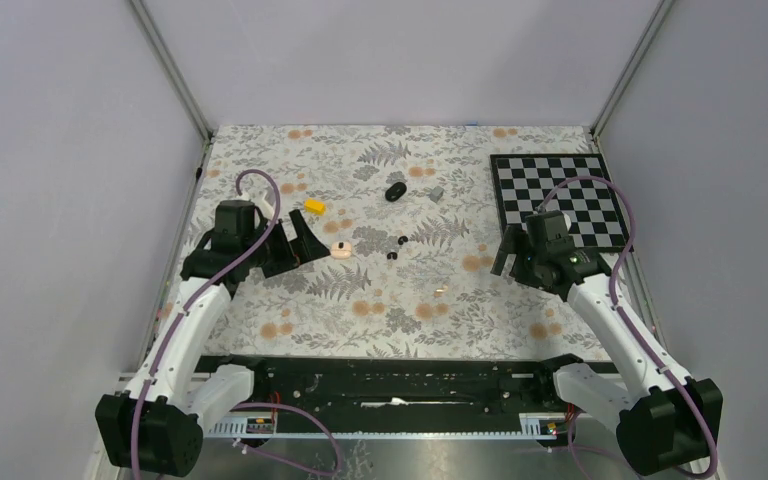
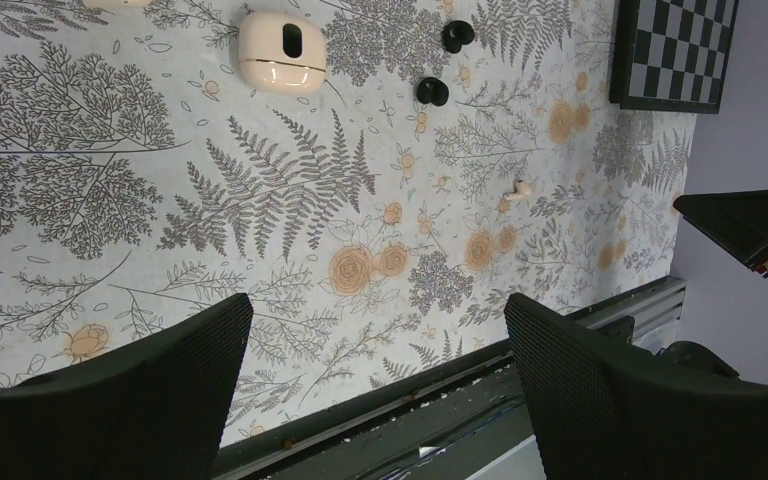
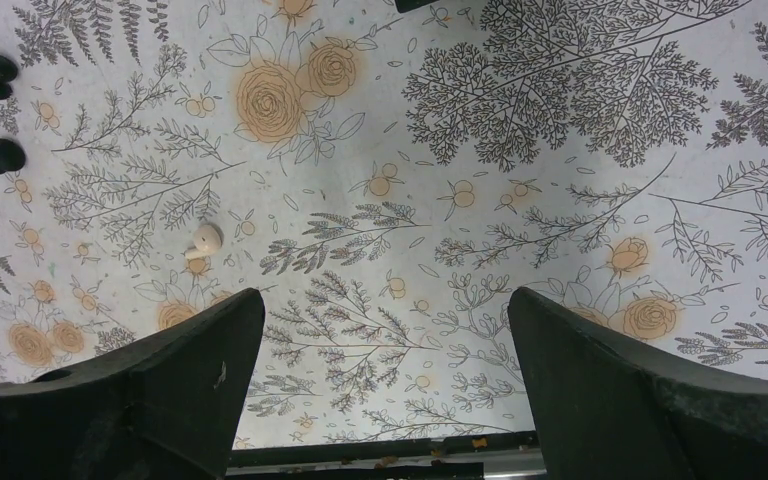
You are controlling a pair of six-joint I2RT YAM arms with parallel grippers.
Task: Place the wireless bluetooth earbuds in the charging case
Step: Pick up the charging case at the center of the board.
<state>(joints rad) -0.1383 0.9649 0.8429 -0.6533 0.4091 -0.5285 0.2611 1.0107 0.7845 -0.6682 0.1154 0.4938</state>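
Closest to each wrist camera are its own dark, textured fingers (image 2: 110, 410). The left gripper (image 2: 377, 312) and the right gripper (image 3: 385, 300) both stand wide apart, holding nothing, hovering above the floral table cover (image 3: 560, 150).

Outward from the left gripper, at about 12 o'clock in its view, lie the two wireless bluetooth earbuds (image 2: 432, 91), small black nubs just beside each other. A cream case (image 2: 280, 50) sits at 11 o'clock and a lone white earbud (image 2: 520, 187) at 1 o'clock.

From overhead, the black nubs rest between the two grippers. The black oval pod (image 1: 395, 191), probably the charging case by its matching colour, lies beyond them at 12 o'clock, near a grey block (image 1: 436, 193). The arms likely flank the earbuds so that either can reach them.

No brand or writing is legible on anything.
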